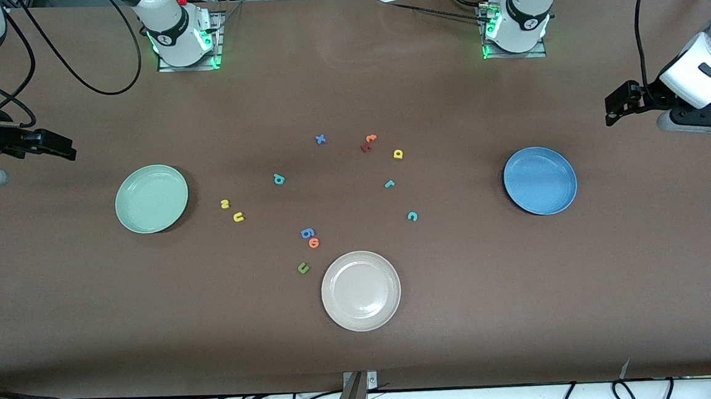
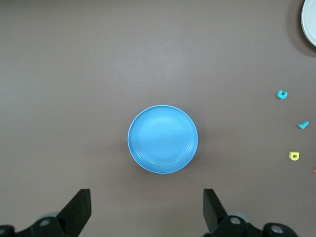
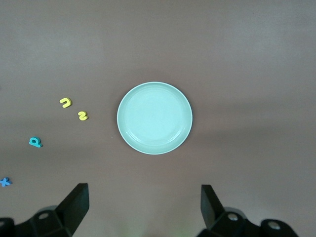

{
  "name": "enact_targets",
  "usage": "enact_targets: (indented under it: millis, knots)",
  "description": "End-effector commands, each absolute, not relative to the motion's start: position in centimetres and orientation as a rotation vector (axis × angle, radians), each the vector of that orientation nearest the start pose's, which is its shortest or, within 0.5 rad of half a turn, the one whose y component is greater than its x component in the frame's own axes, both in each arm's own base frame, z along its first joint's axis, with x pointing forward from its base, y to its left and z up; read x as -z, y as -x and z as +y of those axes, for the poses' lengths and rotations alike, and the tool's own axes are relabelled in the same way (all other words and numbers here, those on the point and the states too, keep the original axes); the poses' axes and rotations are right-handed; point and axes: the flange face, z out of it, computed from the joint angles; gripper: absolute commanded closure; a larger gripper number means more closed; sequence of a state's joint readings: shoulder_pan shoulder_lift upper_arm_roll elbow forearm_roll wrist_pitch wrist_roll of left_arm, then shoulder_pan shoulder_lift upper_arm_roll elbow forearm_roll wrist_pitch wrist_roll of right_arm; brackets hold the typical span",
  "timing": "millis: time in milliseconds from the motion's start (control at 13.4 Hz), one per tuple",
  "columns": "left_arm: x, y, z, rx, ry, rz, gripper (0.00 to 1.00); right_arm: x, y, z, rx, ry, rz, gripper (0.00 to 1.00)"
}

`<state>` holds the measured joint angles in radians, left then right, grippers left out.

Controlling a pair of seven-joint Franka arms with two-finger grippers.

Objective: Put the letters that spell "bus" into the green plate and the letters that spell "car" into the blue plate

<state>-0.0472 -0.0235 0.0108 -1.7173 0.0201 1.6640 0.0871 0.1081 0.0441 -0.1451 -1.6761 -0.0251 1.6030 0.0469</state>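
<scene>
The green plate (image 1: 152, 198) (image 3: 154, 117) lies empty toward the right arm's end, and the blue plate (image 1: 540, 180) (image 2: 163, 139) lies empty toward the left arm's end. Between them, scattered on the table, are the teal b (image 1: 279, 179) (image 3: 34, 142), yellow s (image 1: 225, 203) (image 3: 83, 116) and yellow u (image 1: 238, 217) (image 3: 65, 102). The yellow a (image 1: 398, 154) (image 2: 294, 156), teal r (image 1: 390, 184) (image 2: 303, 125) and teal c (image 1: 412, 216) (image 2: 282, 94) sit closer to the blue plate. My right gripper (image 1: 65, 149) (image 3: 144, 205) hangs open and empty at its table end. My left gripper (image 1: 610, 110) (image 2: 147, 207) does the same at its own end.
A cream-white plate (image 1: 361, 290) (image 2: 311, 22) sits nearest the front camera. Other loose letters: a blue x (image 1: 320, 139), orange t (image 1: 371, 138), dark red letter (image 1: 365, 147), blue g (image 1: 307, 232), orange o (image 1: 314, 243) and dark green u (image 1: 303, 267).
</scene>
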Motion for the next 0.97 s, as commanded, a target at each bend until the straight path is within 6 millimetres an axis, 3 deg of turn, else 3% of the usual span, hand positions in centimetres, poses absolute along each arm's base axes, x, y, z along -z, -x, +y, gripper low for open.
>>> enact_targets:
  millis: [0, 898]
  knots:
    - [-57.83, -56.03, -1.36, -0.041, 3.126, 0.177, 0.0, -55.68, -56.54, -2.19, -0.183, 3.162, 0.151, 0.0]
    - [-57.63, -56.19, -1.52, -0.046, 3.124, 0.187, 0.0, -55.68, -56.54, -2.19, -0.183, 3.162, 0.151, 0.0]
